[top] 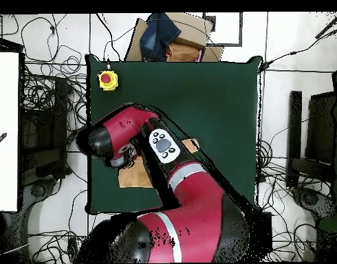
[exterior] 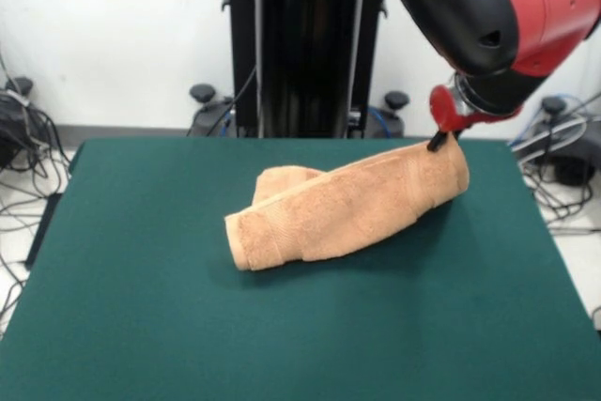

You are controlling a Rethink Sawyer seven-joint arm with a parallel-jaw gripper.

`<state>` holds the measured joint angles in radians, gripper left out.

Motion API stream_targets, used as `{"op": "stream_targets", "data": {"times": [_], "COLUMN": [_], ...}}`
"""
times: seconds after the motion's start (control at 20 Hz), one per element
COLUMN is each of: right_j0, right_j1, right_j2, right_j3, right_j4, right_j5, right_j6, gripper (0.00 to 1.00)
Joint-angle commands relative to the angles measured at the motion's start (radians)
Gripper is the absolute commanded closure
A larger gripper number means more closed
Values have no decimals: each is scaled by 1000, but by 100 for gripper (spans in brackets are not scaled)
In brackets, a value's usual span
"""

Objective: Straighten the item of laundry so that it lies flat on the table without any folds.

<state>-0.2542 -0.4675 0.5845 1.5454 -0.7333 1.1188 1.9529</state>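
The item of laundry (exterior: 343, 208) is an orange-tan towel lying bunched and folded over itself in a long roll across the middle of the green table (exterior: 141, 326). Its right far end is lifted a little off the felt. My gripper (exterior: 439, 136) sits right at that raised end, its red and black fingers closed on the towel's top edge. From overhead, the red arm covers most of the towel (top: 133, 176); only tan patches show beside the arm on the table (top: 212, 89), and the gripper itself is hidden under the wrist.
A yellow box with a red button (top: 107, 80) stands on one table corner. A cardboard box with dark blue cloth (top: 168, 38) lies beyond the table edge. Cables run over the floor around the table.
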Motion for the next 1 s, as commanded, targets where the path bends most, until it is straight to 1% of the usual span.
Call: {"op": "stream_targets", "data": {"times": [0.05,0.3,0.4,0.6,0.65,0.85,1.0], "right_j0": [8,8,5,2,0,-31,-33], "right_j1": [2,3,-2,1,3,-16,-27], "right_j2": [0,0,3,2,6,20,28], "right_j3": [30,26,29,27,26,61,75], "right_j4": [0,2,-4,0,-8,-1,1], "right_j5": [10,14,-7,6,-25,-46,-54], "right_j6": [-141,-142,-139,-146,-141,-166,-164], "gripper": [0,0,0,0,0,0,0]}}
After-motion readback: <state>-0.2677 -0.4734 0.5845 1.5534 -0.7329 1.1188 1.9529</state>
